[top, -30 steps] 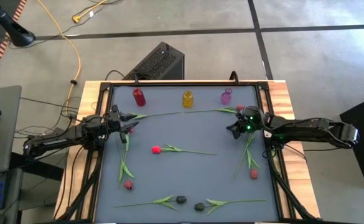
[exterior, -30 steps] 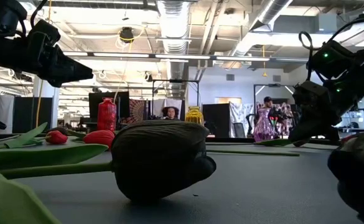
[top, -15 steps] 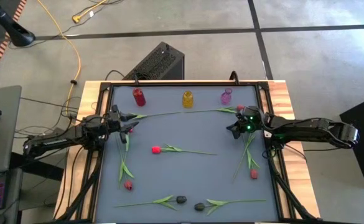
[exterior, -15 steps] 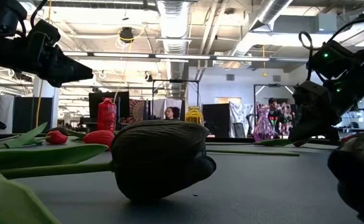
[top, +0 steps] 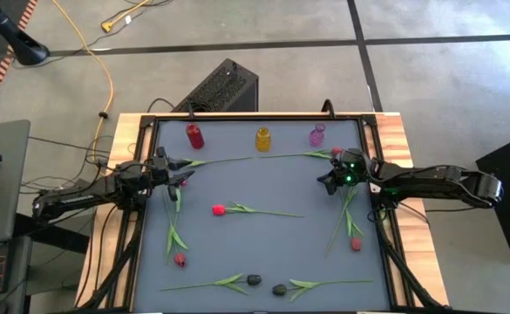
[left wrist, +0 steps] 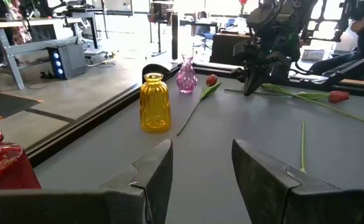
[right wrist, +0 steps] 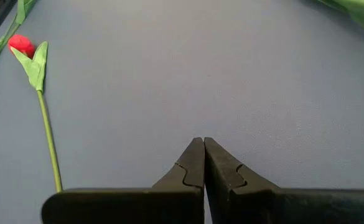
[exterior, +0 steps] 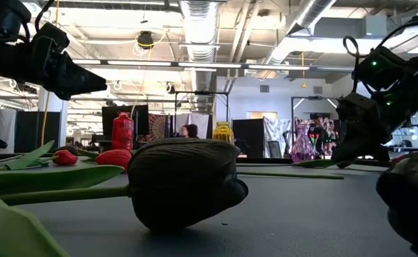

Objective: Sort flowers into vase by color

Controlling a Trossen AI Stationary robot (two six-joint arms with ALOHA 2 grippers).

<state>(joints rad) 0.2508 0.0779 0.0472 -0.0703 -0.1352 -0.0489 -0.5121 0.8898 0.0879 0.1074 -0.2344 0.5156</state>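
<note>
Several artificial tulips lie flat on the grey mat. One long-stemmed red one (top: 336, 152) lies before the vases, and one red head (top: 219, 209) is mid-table. Other red heads (top: 180, 259) (top: 356, 244) lie nearer, and two dark heads (top: 254, 280) (top: 279, 290) lie at the near edge. A red vase (top: 194, 136), a yellow vase (top: 262, 139) and a pink vase (top: 316, 135) stand along the far edge. My left gripper (top: 182, 178) (left wrist: 200, 168) hovers open at the left side. My right gripper (top: 324, 181) (right wrist: 203, 163) is shut, low over bare mat at the right side.
A raised black frame (top: 154, 122) runs around the mat. In the low view a dark tulip head (exterior: 183, 182) fills the foreground. Bare mat lies between the two grippers. A black box (top: 224, 87) sits on the floor beyond the far edge.
</note>
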